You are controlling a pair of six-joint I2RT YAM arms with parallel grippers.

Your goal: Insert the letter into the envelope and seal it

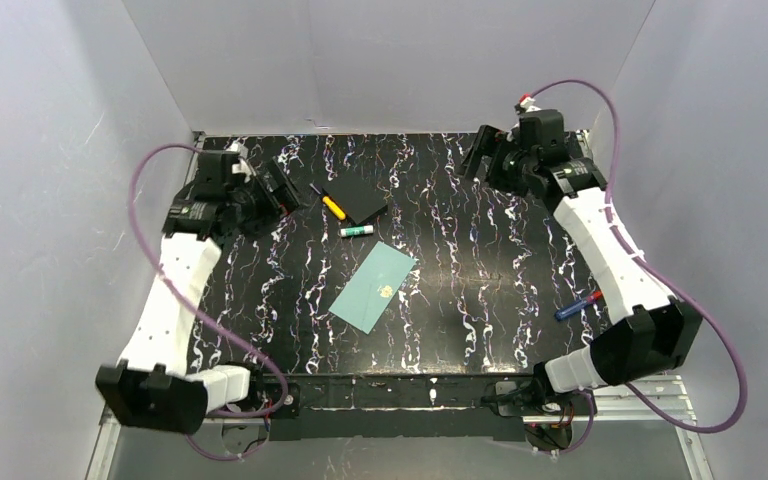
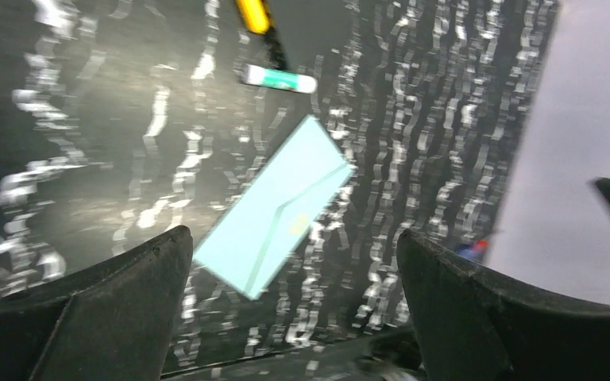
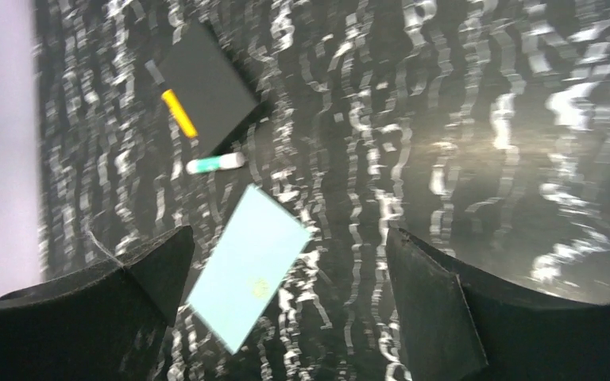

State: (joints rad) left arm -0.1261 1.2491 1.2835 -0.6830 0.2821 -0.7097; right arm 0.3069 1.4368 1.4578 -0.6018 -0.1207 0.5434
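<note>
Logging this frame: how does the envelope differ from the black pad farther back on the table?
The envelope is pale teal with a small gold mark; the black pad is plain and dark. The envelope is a longer, larger rectangle; the pad is smaller and nearly square. The envelope lies clear of other things; the pad has a yellow-handled tool at its edge. Both lie flat, turned at an angle.
</note>
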